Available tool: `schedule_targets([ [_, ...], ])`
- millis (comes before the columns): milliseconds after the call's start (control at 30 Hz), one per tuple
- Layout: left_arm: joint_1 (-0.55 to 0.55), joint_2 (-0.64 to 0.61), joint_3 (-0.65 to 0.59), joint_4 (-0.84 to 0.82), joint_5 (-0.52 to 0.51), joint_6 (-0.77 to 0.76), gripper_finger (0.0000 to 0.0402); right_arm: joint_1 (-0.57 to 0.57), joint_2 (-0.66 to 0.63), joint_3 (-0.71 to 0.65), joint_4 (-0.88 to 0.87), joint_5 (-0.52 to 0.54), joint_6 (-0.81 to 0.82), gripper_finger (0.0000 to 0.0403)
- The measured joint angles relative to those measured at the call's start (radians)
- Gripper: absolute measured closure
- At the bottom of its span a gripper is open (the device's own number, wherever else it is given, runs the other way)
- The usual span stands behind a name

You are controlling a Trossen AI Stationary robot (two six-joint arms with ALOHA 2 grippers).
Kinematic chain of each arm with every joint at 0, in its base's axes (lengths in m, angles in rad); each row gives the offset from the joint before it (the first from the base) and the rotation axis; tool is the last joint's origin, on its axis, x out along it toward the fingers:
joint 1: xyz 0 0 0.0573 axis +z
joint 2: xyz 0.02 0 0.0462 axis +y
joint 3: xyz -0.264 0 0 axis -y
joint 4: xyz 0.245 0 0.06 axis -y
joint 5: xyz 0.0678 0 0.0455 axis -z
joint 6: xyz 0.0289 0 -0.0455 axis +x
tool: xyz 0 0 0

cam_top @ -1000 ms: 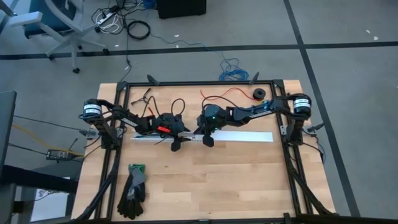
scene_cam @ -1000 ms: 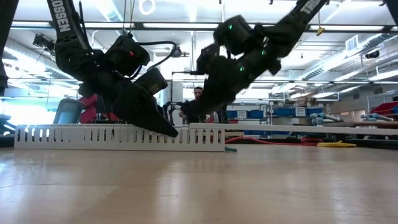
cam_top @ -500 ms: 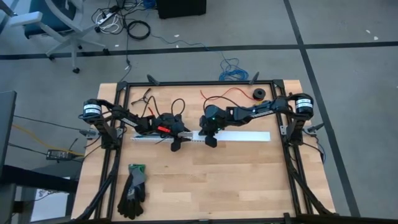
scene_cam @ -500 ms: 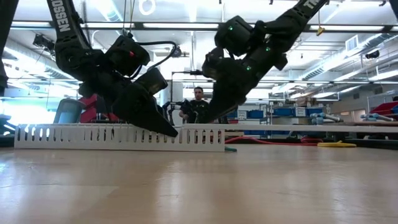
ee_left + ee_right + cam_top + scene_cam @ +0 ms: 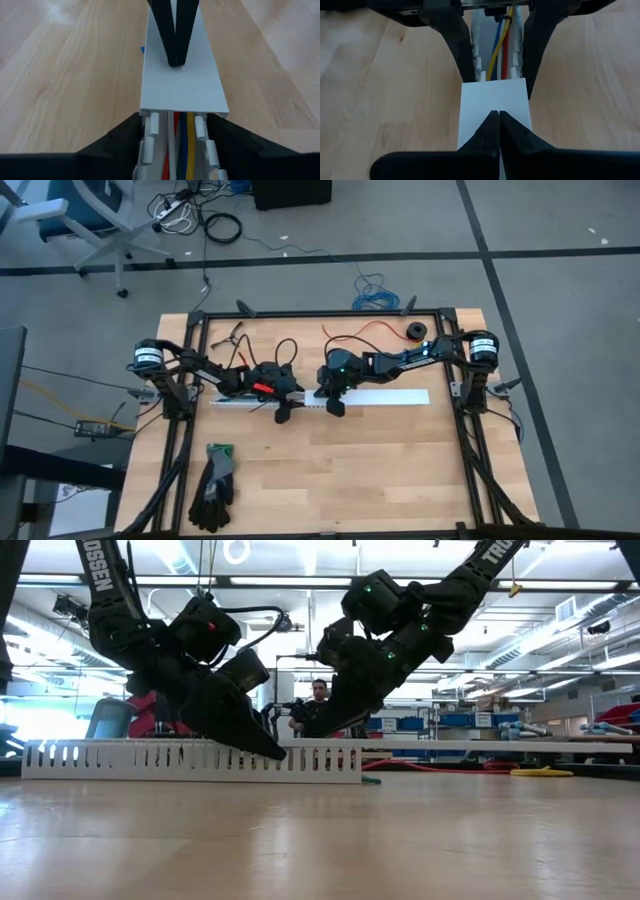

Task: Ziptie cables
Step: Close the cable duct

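- Right wrist view shows the right gripper [image 5: 498,116] with its two dark fingers pressed fully together, their tips resting on the flat white cover [image 5: 492,107] of the channel and holding nothing.
- The left gripper [image 5: 174,127] stands partly open, one finger on each side of the white slotted channel [image 5: 150,135], clasping its walls just where the cover ends.
- The cables [image 5: 182,142], yellow, blue, red and white, lie inside the channel between those fingers and run under the cover's edge; on the table they sit in the middle, nearer the far edge than the near one.
- In the high view the two grippers meet over the channel, the left gripper [image 5: 283,402] at the uncovered left part and the right gripper [image 5: 333,394] on the cover, which stretches towards the right edge.
- Risk, as I judge it: closed tips only press on a smooth cover, so they could skid off it, or tilt it and pinch a wire at the edge.
- If the left grip on the thin slotted walls slackens, the whole channel could slide along the table with the cover.
- A pair of gloves [image 5: 212,485] lies near the near left corner, well apart.
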Motion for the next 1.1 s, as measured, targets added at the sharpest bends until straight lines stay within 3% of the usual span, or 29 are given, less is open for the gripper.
schedule_targets([
  [433,0.002,0.001,-0.001,-0.012,0.0,0.009,0.0126,0.0,-0.011,-0.001,0.022,-0.004,-0.001,0.0403],
  [833,0.011,0.0,-0.004,-0.067,-0.001,-0.001,0.0122,0.0,-0.011,-0.001,0.023,-0.004,-0.001,0.0403],
  [1100,0.012,-0.065,-0.007,-0.151,-0.002,-0.002,0.0122,-0.001,-0.012,-0.001,0.022,-0.004,0.0,0.0403],
])
